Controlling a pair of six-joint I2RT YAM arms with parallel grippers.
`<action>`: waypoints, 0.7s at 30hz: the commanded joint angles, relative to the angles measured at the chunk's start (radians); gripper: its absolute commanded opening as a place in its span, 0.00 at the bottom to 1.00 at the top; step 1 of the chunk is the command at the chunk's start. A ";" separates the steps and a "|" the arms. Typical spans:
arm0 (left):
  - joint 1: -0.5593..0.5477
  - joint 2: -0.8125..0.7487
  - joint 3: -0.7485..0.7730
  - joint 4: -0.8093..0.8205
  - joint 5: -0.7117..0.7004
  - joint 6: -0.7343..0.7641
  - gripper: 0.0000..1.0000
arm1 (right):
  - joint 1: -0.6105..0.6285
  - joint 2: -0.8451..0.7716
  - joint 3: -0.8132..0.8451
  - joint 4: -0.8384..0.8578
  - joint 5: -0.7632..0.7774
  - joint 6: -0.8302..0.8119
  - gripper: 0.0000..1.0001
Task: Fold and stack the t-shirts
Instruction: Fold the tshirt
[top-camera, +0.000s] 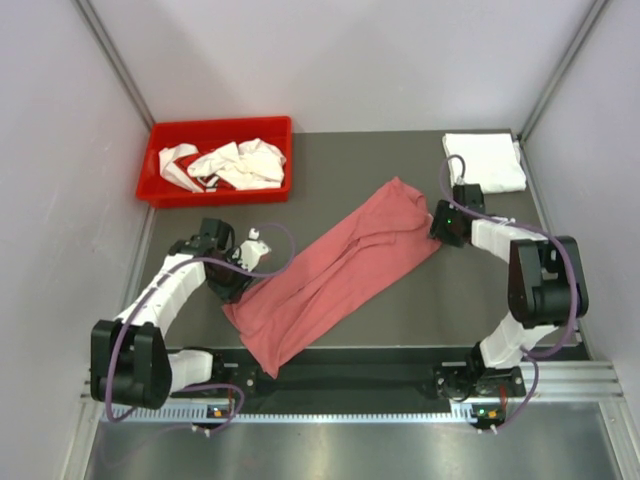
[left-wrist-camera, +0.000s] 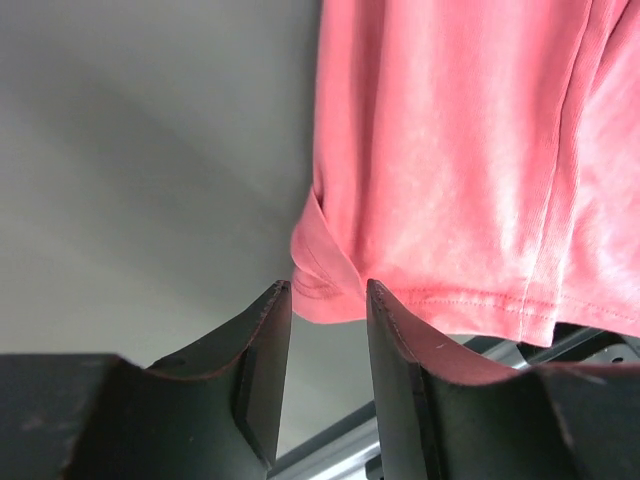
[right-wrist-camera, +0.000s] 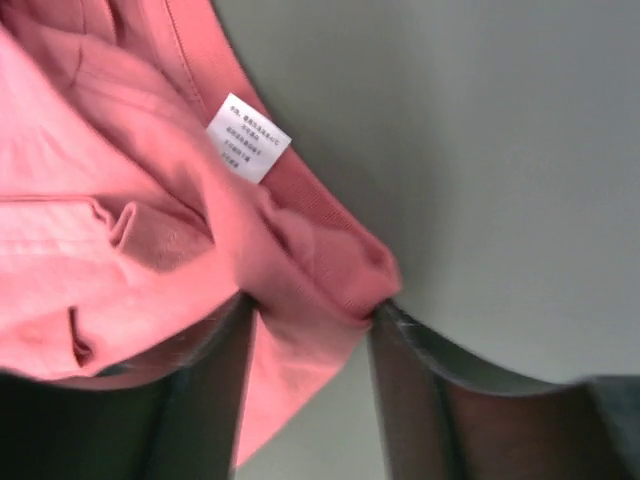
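The pink shirt (top-camera: 335, 275) lies on the table (top-camera: 480, 290) as a long, narrow band. It runs diagonally from near the left arm's base up toward the far right. You will find its near end flat and broad, and its far end bunched and creased.

In the right wrist view the collar end is crumpled, with a white label (right-wrist-camera: 248, 138) sewn inside the neckband. In the left wrist view you see a stitched hem and one hem corner.

A folded white shirt (top-camera: 487, 160) sits at the far right corner. Loose white shirts (top-camera: 235, 165) lie crumpled in the red bin (top-camera: 160, 190) at the far left.

The left arm is bent, reaching forward and inward. The left gripper (left-wrist-camera: 326, 290) is at the shirt's left edge. Its jaws stand narrowly apart, with the hem corner just at the tips and bare table showing through the gap.

The right arm folds back on itself. The right gripper (right-wrist-camera: 312, 310) is at the collar end. Its jaws bracket the bunched cloth, which spans the gap from finger to finger. You cannot tell whether they clamp it.
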 joint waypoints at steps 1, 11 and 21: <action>0.009 0.012 0.036 0.008 0.045 0.013 0.41 | -0.005 0.066 0.031 0.058 -0.063 0.030 0.46; -0.025 0.148 -0.068 0.166 0.094 -0.039 0.43 | -0.005 0.276 0.281 0.055 -0.142 0.039 0.06; -0.186 0.041 -0.070 0.197 0.234 -0.018 0.44 | 0.000 0.612 0.843 0.000 -0.218 0.118 0.04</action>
